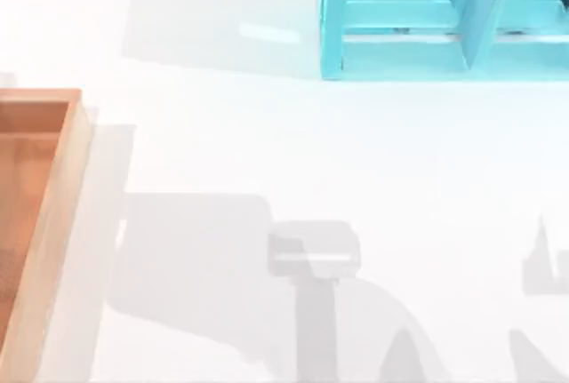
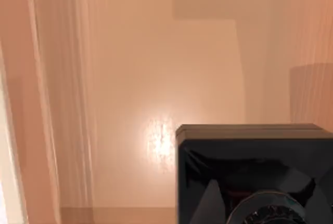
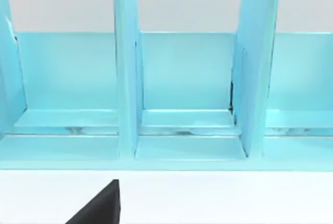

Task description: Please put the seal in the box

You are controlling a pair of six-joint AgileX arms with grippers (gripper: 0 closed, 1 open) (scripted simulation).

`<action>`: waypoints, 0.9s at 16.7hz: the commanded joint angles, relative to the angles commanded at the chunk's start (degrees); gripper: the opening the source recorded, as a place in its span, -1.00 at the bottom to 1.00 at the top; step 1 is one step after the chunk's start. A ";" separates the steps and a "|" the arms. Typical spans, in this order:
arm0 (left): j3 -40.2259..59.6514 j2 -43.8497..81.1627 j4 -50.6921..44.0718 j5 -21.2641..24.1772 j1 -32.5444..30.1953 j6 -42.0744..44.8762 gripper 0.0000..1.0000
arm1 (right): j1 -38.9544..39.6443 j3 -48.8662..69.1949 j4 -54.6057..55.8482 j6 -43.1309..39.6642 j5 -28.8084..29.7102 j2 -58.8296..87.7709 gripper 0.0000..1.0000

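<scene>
Left wrist view shows the seal [image 2: 250,167], a stiff black block likely light with a slippery knob, best pinched by its flat sides, over the box [image 2: 130,78] floor; whether the gripper clamps it I cannot tell.

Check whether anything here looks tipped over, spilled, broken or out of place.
Nothing stands out. The wooden box sits flat at the table's left edge, the blue shelf stands upright at the back, and the black stamp base shows against the box's floor.
</scene>
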 joint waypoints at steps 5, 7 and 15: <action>-0.21 -0.02 0.11 -0.19 -0.01 0.24 -1.00 | 0.00 0.00 0.00 0.00 0.00 0.00 1.00; -2.15 -0.21 2.12 -0.25 0.04 0.22 -1.00 | 0.00 0.00 0.00 0.00 0.00 0.00 1.00; -14.12 0.50 14.68 0.02 0.32 0.33 -1.00 | 0.00 0.00 0.00 0.00 0.00 0.00 1.00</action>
